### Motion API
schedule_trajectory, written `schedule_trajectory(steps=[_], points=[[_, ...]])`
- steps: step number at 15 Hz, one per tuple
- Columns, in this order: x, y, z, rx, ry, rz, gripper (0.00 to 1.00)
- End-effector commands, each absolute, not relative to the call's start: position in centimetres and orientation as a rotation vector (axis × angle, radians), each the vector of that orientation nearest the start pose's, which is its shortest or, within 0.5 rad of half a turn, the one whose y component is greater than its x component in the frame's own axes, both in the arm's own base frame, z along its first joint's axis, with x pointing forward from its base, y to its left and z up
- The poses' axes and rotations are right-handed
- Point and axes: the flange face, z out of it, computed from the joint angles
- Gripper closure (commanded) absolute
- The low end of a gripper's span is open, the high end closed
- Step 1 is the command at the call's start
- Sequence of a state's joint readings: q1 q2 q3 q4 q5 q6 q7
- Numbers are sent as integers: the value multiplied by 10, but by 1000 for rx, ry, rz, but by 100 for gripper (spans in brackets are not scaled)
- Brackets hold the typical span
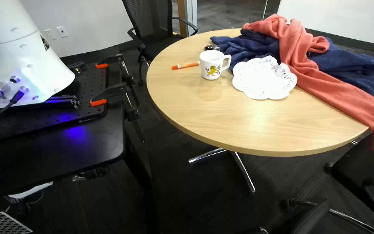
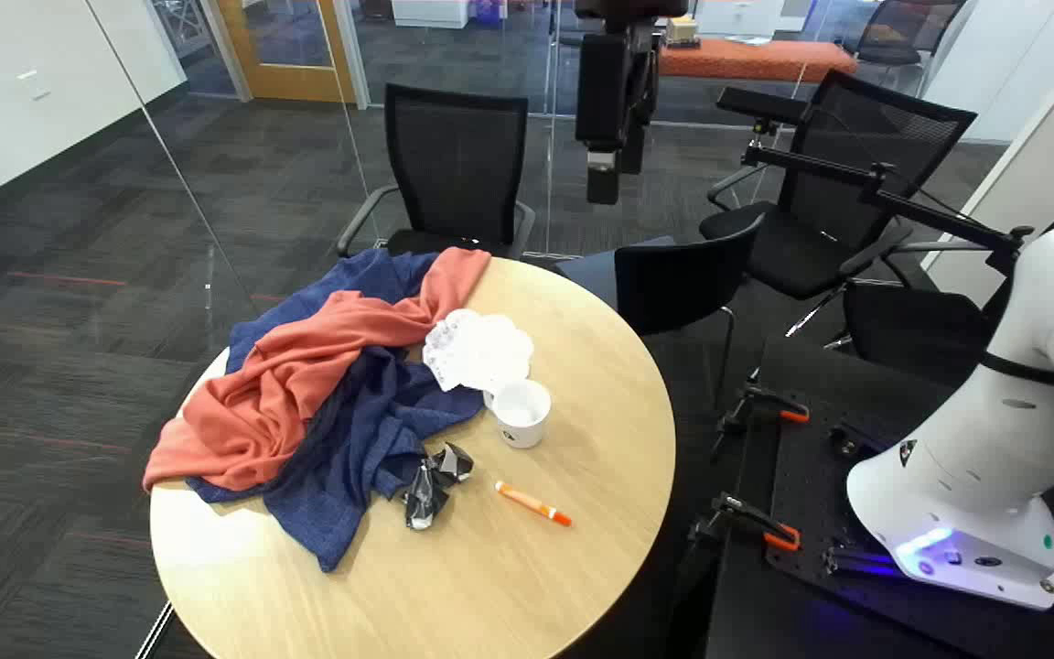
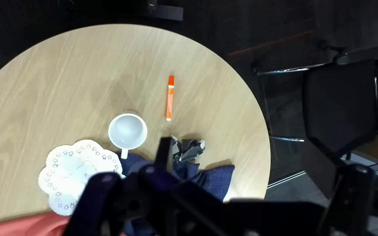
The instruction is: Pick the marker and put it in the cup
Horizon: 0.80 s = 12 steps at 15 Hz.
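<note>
A round, wood-grained bench carries rumpled navy cloth under coral fabric. The angular end effector holds its jaws wide. A scalloped doily lies by a smooth, upright cup; near that, on the bench, the slim marker.

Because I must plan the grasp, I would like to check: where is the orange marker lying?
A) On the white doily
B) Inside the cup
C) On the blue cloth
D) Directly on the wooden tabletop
D: the wrist view shows the marker flat on the tabletop, apart from the cup.
</note>
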<state>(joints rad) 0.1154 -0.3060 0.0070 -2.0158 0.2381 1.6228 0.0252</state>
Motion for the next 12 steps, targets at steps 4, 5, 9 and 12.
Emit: schedule_trajectory(steps=[4, 5, 9, 12], points=[[448, 80, 577, -2908, -108, 153, 0], [448, 80, 577, -2908, -108, 153, 0], [448, 83, 557, -2943, -76, 121, 0], [452, 83, 522, -2985, -48, 47, 0]])
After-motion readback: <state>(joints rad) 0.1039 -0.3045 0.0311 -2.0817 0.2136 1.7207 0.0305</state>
